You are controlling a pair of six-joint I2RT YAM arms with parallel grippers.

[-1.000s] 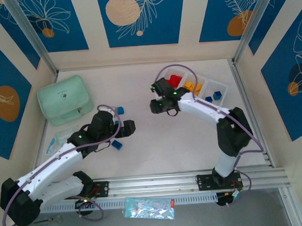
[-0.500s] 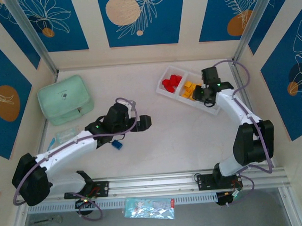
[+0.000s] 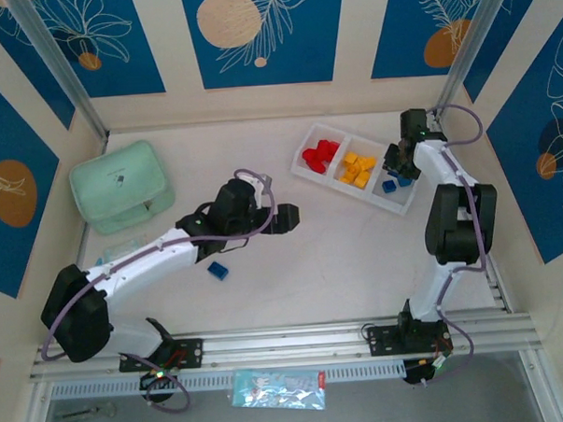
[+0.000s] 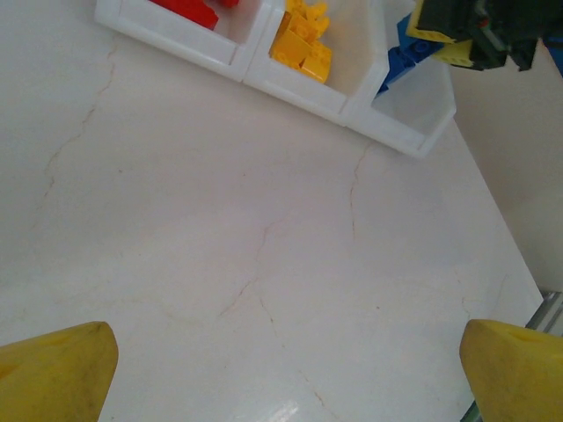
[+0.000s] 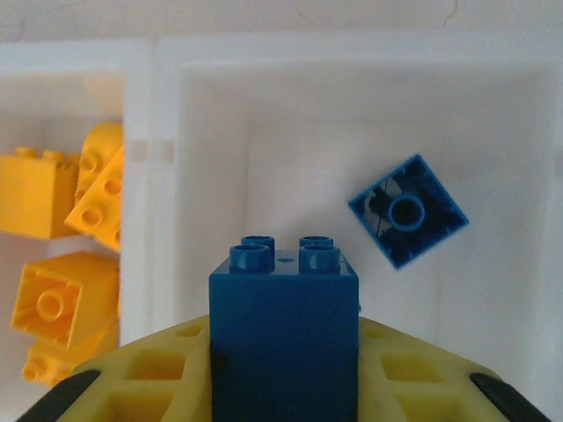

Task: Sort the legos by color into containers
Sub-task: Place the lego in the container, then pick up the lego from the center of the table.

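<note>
At the far left of the tabletop (image 3: pixel 358 254) we see a mint green zip case (image 3: pixel 122 187), lying closed. To its right, 1 stray blue lego (image 3: pixel 218 270) lies on the bare surface, just beside the left arm's forearm and touching nothing else.

Further right, the left claw (image 3: pixel 288 216) hangs over the middle of the tabletop. In its own wrist view the 2 yellow fingers (image 4: pixel 53 369) sit in the bottom corners with a wide gap and only bare tabletop between them, so it is spread apart and holds nothing.

Beyond it, toward the far right corner, lies the long white tray (image 4: pixel 295 86) with its 3 compartments in a row. The left compartment holds the red legos (image 3: pixel 319 155). The middle 1 holds the yellow legos (image 3: pixel 358 169), heaped loosely at mixed angles.

The right claw (image 3: pixel 398 166) is over the right compartment. It is clamped on a blue lego (image 5: pixel 283 325) with 4 studs, gripped squarely between the yellow fingers, studs pointing away from the wrist. Past that brick, on the compartment floor, a second blue lego (image 5: pixel 407 211) lies with its hollow underside toward the camera, turned like a diamond, well apart from the walls. The held brick does not touch the floor of the compartment.
</note>
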